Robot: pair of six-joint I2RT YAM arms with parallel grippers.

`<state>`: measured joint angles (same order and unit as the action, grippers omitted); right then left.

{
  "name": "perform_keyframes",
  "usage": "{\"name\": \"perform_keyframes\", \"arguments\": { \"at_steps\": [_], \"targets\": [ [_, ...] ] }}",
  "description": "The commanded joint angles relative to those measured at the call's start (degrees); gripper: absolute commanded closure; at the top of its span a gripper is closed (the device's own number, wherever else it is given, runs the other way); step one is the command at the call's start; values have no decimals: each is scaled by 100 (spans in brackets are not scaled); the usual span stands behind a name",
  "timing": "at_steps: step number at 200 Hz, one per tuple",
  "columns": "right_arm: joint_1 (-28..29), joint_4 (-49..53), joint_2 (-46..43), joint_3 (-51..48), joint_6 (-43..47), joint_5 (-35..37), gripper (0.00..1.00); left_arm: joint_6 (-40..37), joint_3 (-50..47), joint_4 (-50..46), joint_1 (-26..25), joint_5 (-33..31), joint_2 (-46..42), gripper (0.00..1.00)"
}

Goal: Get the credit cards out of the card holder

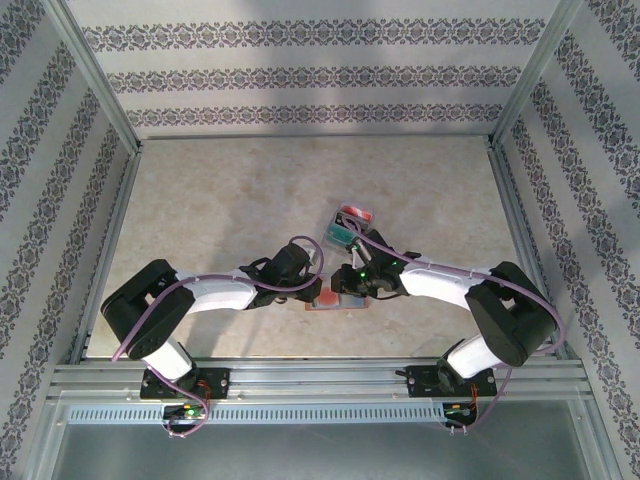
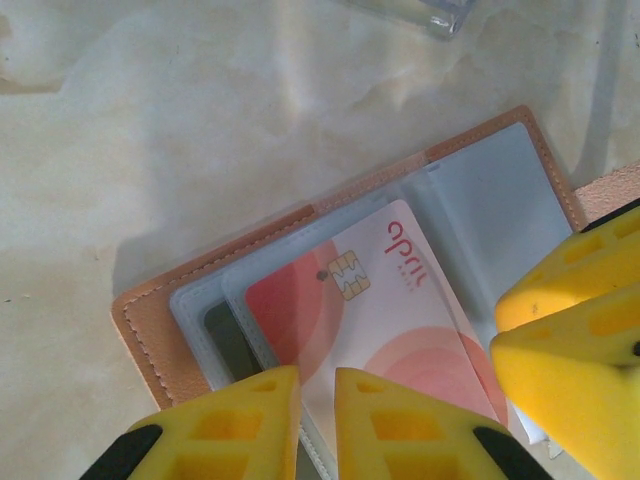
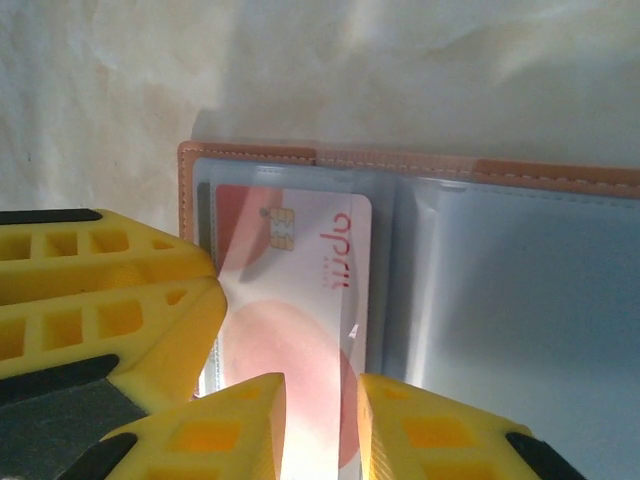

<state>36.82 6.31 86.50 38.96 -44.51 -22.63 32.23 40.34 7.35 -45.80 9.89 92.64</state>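
Note:
The card holder [image 1: 335, 304] lies open on the table between both arms, with a brown leather border [image 2: 150, 330] and grey-blue clear sleeves [image 3: 500, 300]. A white and pink credit card [image 2: 380, 320] with a chip sits straight, partly out of its sleeve [image 3: 300, 290]. A dark card [image 2: 228, 345] stays in the sleeve beside it. My left gripper [image 2: 317, 400] points down at the pink card's near edge, its jaws a narrow slit apart. My right gripper [image 3: 322, 400] stands on the same card with a wider gap, and its fingers [image 2: 570, 330] show at the right of the left wrist view.
A small clear tray [image 1: 350, 222] holding a teal card and a red card stands just beyond the wallet; its corner [image 2: 430, 12] shows at the top of the left wrist view. Patterned walls and metal rails [image 1: 110, 260] enclose the marbled tabletop.

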Motion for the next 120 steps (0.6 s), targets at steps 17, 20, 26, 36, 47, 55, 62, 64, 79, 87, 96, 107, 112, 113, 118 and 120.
{"name": "perform_keyframes", "arguments": {
  "at_steps": [17,20,26,36,47,55,62,64,79,87,96,107,112,113,118,120],
  "targets": [
    [-114,-225,160,-200,-137,-117,74,99,-6,-30,-61,0,61,86],
    [-116,-247,169,-211,-144,-130,74,95,0,-32,-61,-5,61,86],
    [-125,-284,190,-222,-152,-149,74,99,0,-32,-61,-2,70,86],
    [-131,-366,232,-247,-174,-191,74,99,0,-41,-61,-5,74,86],
    [-139,-517,283,-287,-215,-268,75,93,9,-56,-61,2,86,86],
    [-140,-636,313,-316,-250,-335,76,91,18,-67,-61,9,95,87],
    [-145,-733,343,-340,-289,-395,77,91,18,-66,-61,19,101,87],
    [-150,-757,348,-344,-298,-407,77,91,18,-67,-61,19,105,87],
    [-161,-917,368,-388,-339,-485,78,91,18,-75,-61,17,122,88],
    [-169,-983,361,-406,-363,-526,78,91,15,-76,-61,30,137,89],
    [-175,-1049,338,-424,-381,-557,79,91,16,-85,-61,39,149,91],
    [-199,-1108,294,-442,-393,-591,80,91,9,-94,-61,55,166,91],
    [-203,-1120,268,-446,-398,-608,80,91,5,-93,-61,58,173,92],
    [-207,-1126,265,-448,-395,-609,80,91,3,-94,-61,57,174,92],
    [-209,-1138,243,-451,-393,-616,80,95,-1,-94,-61,63,175,92],
    [-217,-1146,238,-451,-399,-625,80,98,0,-94,-61,63,175,92]
  ]
}}
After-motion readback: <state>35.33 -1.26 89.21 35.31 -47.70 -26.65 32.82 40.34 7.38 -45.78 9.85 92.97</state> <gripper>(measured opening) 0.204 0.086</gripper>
